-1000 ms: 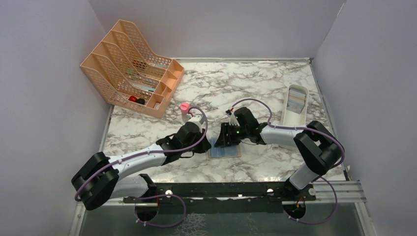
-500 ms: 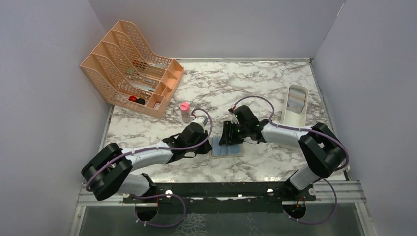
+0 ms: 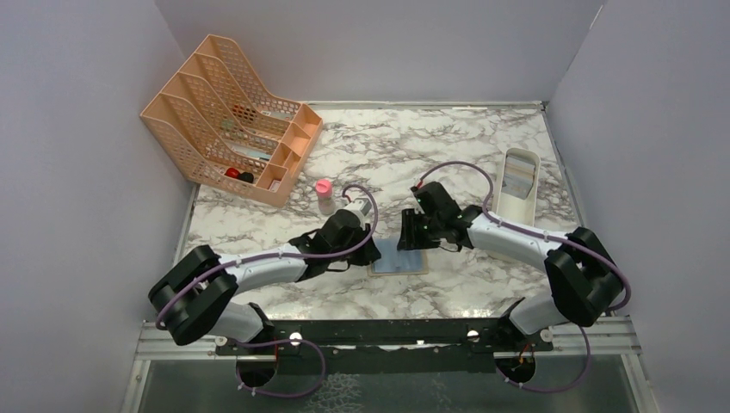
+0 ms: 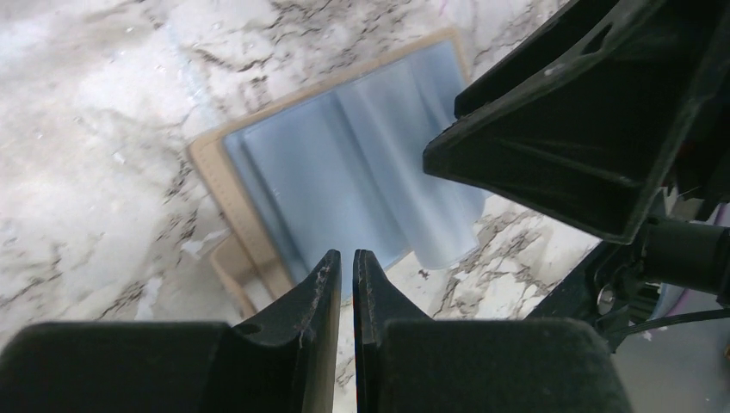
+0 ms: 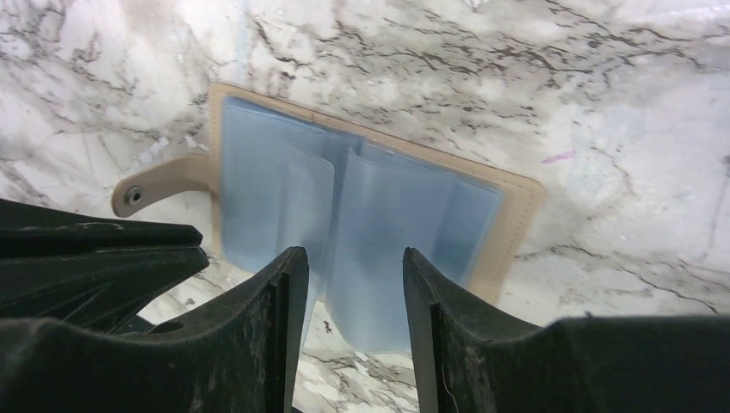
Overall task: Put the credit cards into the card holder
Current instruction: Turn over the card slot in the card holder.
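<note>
I am looking down on a white marble-patterned surface (image 3: pixel 448 146) veined in grey, boxed in by plain lilac-grey walls (image 3: pixel 379 43) on the left, far and right sides. A black rail (image 3: pixel 387 331) runs along the near edge, where both arms are bolted.

The card holder (image 3: pixel 400 261) lies opened flat near the middle of the surface, towards the near side. Its tan cover faces down and its pale blue clear sleeves face up. Its snap tab (image 5: pixel 159 185) sticks out flat on the marble.

The left end effector (image 4: pixel 346 256) hangs over the holder's edge beside the tab. Its fingers are drawn together with only a slit between them, and I see nothing in that slit. The right end effector (image 5: pixel 353 258) is over the sleeves from the opposite side, fingers spread apart and clamping nothing. A loose sleeve leaf shows in the gap between them. The two tools are close to each other above the holder.

A peach mesh file rack (image 3: pixel 228 116) stands at the far left corner. A small bottle with a pink cap (image 3: pixel 324 191) stands upright just in front of it. A long white tray (image 3: pixel 506 205) lies by the right wall; its greyish contents are too small for me to make out.
</note>
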Motion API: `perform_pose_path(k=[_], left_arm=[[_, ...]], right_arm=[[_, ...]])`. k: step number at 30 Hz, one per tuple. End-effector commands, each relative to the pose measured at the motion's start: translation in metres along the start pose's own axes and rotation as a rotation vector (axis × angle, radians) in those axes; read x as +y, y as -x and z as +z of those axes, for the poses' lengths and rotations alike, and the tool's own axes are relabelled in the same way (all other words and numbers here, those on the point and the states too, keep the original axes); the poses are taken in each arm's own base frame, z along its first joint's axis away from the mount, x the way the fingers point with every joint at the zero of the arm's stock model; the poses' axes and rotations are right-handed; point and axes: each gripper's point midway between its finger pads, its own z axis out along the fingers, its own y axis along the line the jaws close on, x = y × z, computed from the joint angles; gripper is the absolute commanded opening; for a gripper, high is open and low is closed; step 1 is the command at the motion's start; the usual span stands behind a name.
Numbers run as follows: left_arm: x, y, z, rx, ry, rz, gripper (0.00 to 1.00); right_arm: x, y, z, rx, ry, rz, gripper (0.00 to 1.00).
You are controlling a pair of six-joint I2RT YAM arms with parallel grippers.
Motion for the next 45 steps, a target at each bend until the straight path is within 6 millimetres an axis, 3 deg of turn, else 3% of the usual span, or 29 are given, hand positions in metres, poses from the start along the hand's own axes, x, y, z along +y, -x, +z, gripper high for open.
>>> perform_pose_path(k=[1,9,14,17,24,28,31,35,39,41,45], left_arm=[[-0.029,0.013,0.008,-0.006,-0.11,0.016,0.14],[-0.044,0.02,0.03,0.016,-0.167,0.04,0.14],[-0.053,0.02,0.042,0.042,-0.2,0.042,0.14],[-0.056,0.021,0.046,0.044,-0.209,0.045,0.14],[-0.051,0.01,0.061,0.068,-0.204,0.045,0.13],[-0.035,-0.007,0.076,0.106,-0.164,0.044,0.13],[-0.033,-0.017,0.082,0.141,-0.179,0.033,0.13],[-0.044,-0.01,0.074,0.125,-0.217,0.02,0.13],[-0.069,0.017,0.046,0.042,-0.287,0.034,0.15],[-0.072,0.026,0.033,0.0,-0.287,0.042,0.18],[-0.062,0.036,0.014,-0.045,-0.204,0.07,0.25]], right_arm=[[-0.009,0.009,-0.013,-0.033,-0.079,-0.029,0.49],[-0.024,0.022,-0.038,-0.097,-0.182,-0.048,0.49],[-0.031,0.053,-0.061,-0.202,-0.249,-0.105,0.52],[-0.041,0.082,-0.078,-0.279,-0.28,-0.106,0.55],[-0.1,0.155,-0.125,-0.446,-0.391,-0.013,0.56],[-0.138,0.178,-0.15,-0.505,-0.431,0.048,0.54],[-0.155,0.192,-0.166,-0.572,-0.445,0.06,0.54],[-0.17,0.207,-0.181,-0.644,-0.5,-0.03,0.54],[-0.187,0.218,-0.202,-0.694,-0.59,-0.109,0.52],[-0.2,0.221,-0.217,-0.716,-0.626,-0.162,0.52],[-0.205,0.224,-0.225,-0.712,-0.686,-0.416,0.52]])
